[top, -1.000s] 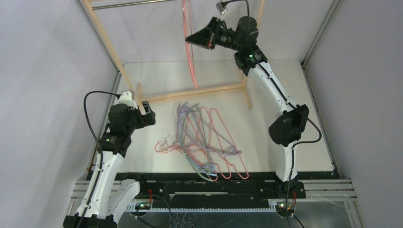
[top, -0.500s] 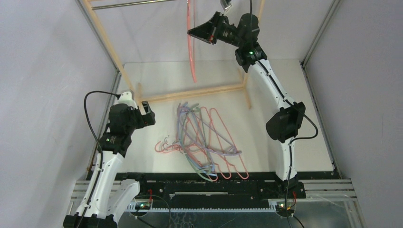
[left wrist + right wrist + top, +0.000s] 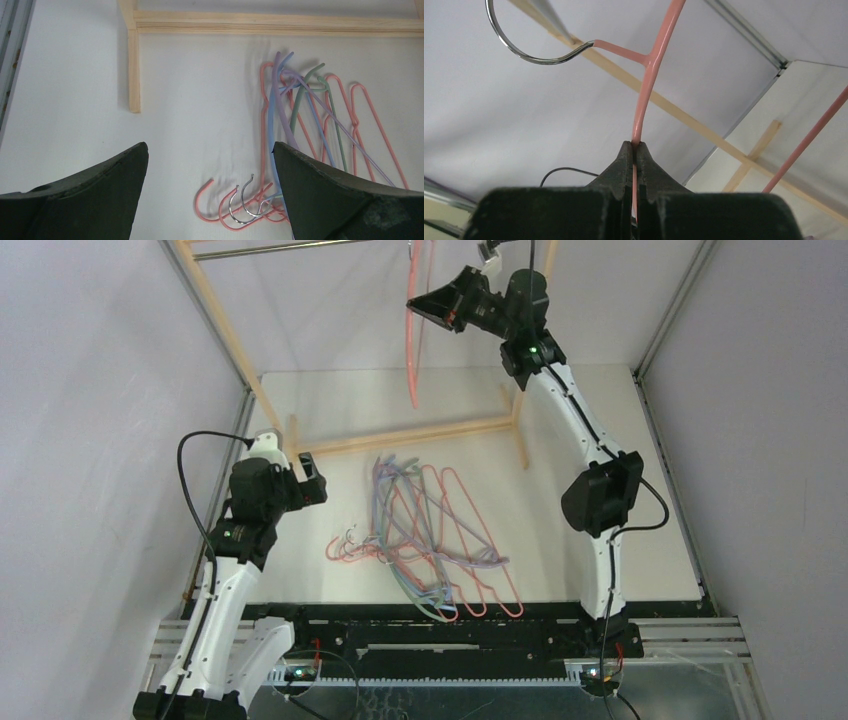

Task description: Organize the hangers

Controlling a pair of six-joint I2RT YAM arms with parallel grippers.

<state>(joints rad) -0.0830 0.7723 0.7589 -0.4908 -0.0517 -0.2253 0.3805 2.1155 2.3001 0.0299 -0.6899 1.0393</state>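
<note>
A tangled pile of hangers (image 3: 430, 540), mostly salmon-pink with blue, green and lavender ones, lies on the white table. In the left wrist view the pile (image 3: 310, 115) lies ahead and to the right, its hooks (image 3: 240, 205) between my fingers. My left gripper (image 3: 312, 483) is open and empty, above the table left of the pile. My right gripper (image 3: 425, 308) is raised high at the back, shut on a pink hanger (image 3: 411, 330) that hangs down. In the right wrist view the jaws (image 3: 634, 146) pinch the pink wire (image 3: 646, 85) below its metal hook (image 3: 519, 47), near the rail.
A wooden-framed rack (image 3: 400, 436) stands at the back of the table, its base bars on the surface and its metal rail (image 3: 280, 248) across the top. Its base also shows in the left wrist view (image 3: 260, 24). Grey walls close in both sides.
</note>
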